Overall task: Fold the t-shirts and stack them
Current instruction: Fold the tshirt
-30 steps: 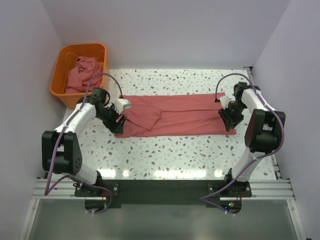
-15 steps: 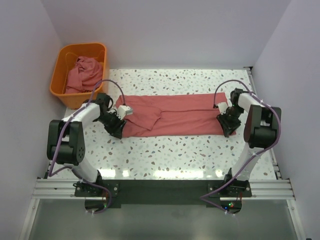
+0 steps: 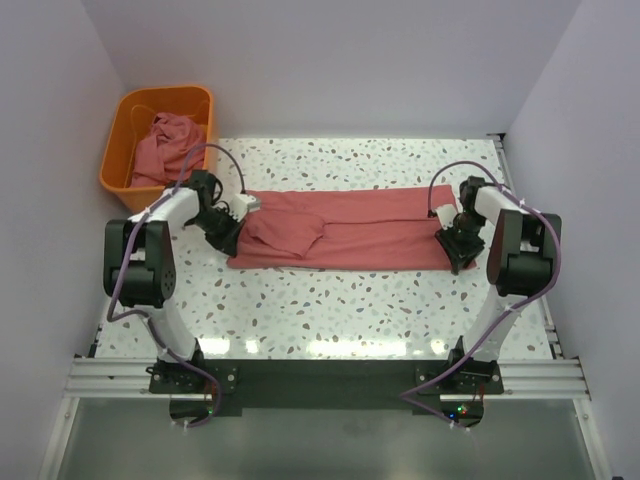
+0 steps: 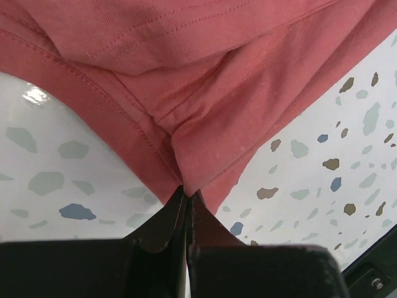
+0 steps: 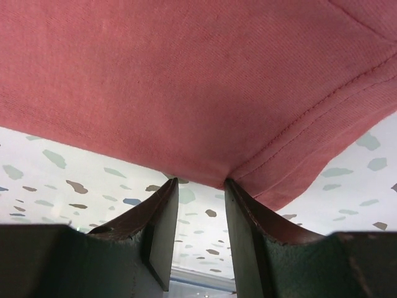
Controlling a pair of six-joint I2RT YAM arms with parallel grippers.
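The black two-fingered pincer (image 4: 187,197) is pinched tight on a gathered fold at the stitched hem of the dusty red-pink cloth t-shirt (image 4: 205,81), above the white speckled terrazzo worktop (image 4: 322,155).

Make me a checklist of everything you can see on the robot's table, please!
Surface: white speckled table, shiny near the front edge.
Job's things: one t-shirt lies as a long folded strip across the table; crumpled t-shirts sit in the orange basket at the far left corner.
Clutter: nothing seen.
Grippers: left pincer shut on the t-shirt's edge; right pincer open, tips at the t-shirt's hem.
Cables: purple cables, one looping above the left arm and one above the right.
Surroundings: plain pale walls on three sides.
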